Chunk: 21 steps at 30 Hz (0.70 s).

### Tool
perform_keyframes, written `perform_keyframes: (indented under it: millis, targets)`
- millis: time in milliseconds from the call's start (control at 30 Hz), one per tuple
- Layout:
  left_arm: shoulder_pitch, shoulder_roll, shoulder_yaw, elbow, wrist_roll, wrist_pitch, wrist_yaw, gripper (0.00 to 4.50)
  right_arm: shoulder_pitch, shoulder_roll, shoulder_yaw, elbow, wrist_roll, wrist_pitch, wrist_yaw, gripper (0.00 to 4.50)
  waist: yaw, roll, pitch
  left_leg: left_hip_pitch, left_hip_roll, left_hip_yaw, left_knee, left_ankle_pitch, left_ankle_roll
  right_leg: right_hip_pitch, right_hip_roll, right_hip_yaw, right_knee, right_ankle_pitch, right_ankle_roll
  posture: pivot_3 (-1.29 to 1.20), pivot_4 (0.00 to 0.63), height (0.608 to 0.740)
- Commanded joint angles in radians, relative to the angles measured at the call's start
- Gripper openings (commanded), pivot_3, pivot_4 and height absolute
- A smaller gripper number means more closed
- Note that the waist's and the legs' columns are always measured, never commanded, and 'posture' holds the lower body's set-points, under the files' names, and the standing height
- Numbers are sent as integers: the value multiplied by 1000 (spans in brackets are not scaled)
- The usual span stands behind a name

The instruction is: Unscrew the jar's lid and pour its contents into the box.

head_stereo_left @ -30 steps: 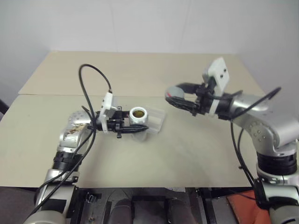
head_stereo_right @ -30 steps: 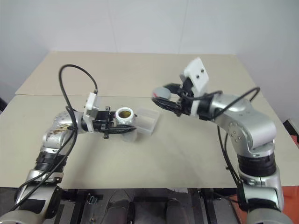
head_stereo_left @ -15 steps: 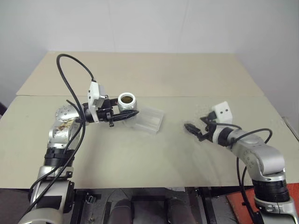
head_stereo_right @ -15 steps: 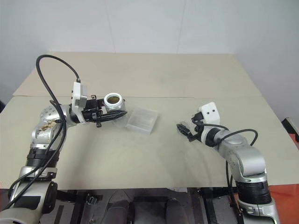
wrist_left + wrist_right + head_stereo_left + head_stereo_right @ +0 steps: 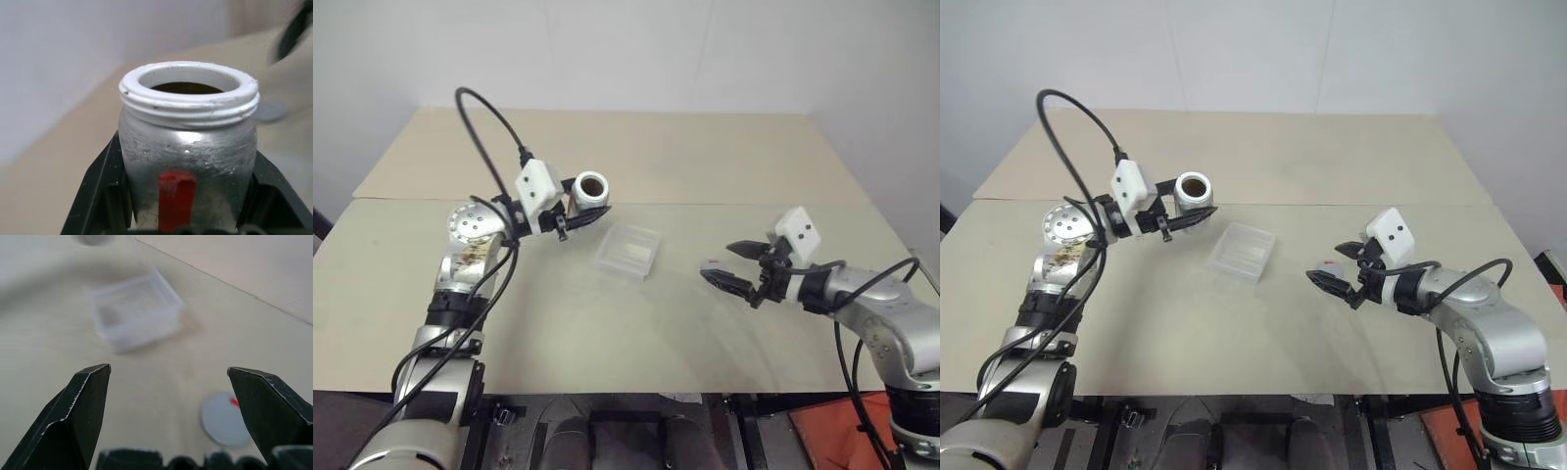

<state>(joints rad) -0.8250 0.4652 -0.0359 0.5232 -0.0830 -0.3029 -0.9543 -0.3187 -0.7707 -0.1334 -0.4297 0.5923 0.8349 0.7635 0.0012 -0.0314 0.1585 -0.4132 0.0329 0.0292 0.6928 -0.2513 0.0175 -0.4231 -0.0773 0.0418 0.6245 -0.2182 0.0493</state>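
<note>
Lid (image 5: 224, 418) off, on tabletop (image 5: 607, 333) under spread right gripper (image 5: 732, 264). Left gripper (image 5: 579, 208) clamps jar (image 5: 590, 189), upper left of box (image 5: 628, 251); next: carry over, tip

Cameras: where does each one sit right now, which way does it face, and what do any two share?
Head stereo pair: looks forward and down over the table; both arms show, left hand holding the jar.
Left wrist: looks along its fingers at the open jar.
Right wrist: looks past its open fingers at the box and the lid.
Shared: the head views and the right wrist both show box and lid.
</note>
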Motion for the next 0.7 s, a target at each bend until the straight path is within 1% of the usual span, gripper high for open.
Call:
perform_keyframes:
  millis: [33,100,167,233,300,333,400,433,467,533,700]
  targets:
    - [-111,13,-95,187,286,-324,290,2082,-49,-65,-5,-20,36,-1,81,4452,4,0,0,0,0,0,0,0,0,0,0,0,0,0,0,0,150,740]
    - [-178,33,-161,285,441,-450,459,2082,-68,-81,8,-7,33,-11,101,4452,7,0,0,0,0,0,0,0,0,0,0,0,0,0,0,0,150,740]
    - [-232,48,-215,351,560,-543,610,2082,-83,-89,15,0,31,-15,115,4452,8,-1,0,-1,0,0,0,0,0,0,0,0,0,1,1,0,150,740]
    - [-293,90,-320,368,777,-602,832,2082,-98,-91,20,5,26,-16,120,4452,9,-1,1,-1,0,0,0,0,0,-1,0,0,0,1,1,0,150,740]
    - [-347,126,-450,370,1005,-602,1081,2082,-116,-86,22,13,22,-13,109,4452,10,-1,1,-2,0,1,0,0,0,-1,0,0,0,1,1,0,150,740]
    - [-375,139,-536,369,1136,-563,1232,2082,-126,-82,21,19,22,-11,103,4452,11,-1,1,-2,0,1,0,0,0,-1,0,0,0,1,2,0,150,740]
    - [-412,149,-681,381,1328,-499,1473,2082,-138,-77,20,24,23,-9,92,4452,12,-1,1,-1,-1,1,0,0,0,-1,-1,0,0,1,2,0,150,740]
    - [-426,148,-744,390,1402,-462,1557,2082,-140,-76,18,24,25,-6,89,4452,13,-1,1,-1,-1,1,0,0,0,-1,-1,0,0,1,2,0,150,740]
    - [-438,143,-799,406,1462,-428,1625,2082,-141,-74,16,23,27,-5,86,4452,14,-1,1,-1,-1,1,0,0,0,-1,-1,0,1,1,2,0,150,740]
    - [-451,126,-861,441,1525,-356,1728,2082,-140,-73,13,21,30,-3,84,4452,13,-1,1,-2,-1,1,0,0,0,-1,-1,0,2,1,2,0,150,740]
    - [-470,60,-949,534,1594,-204,1820,2082,-148,-51,-13,-2,55,10,46,4452,14,-1,1,-4,-1,2,1,0,0,-4,-1,0,3,1,2,0,150,740]
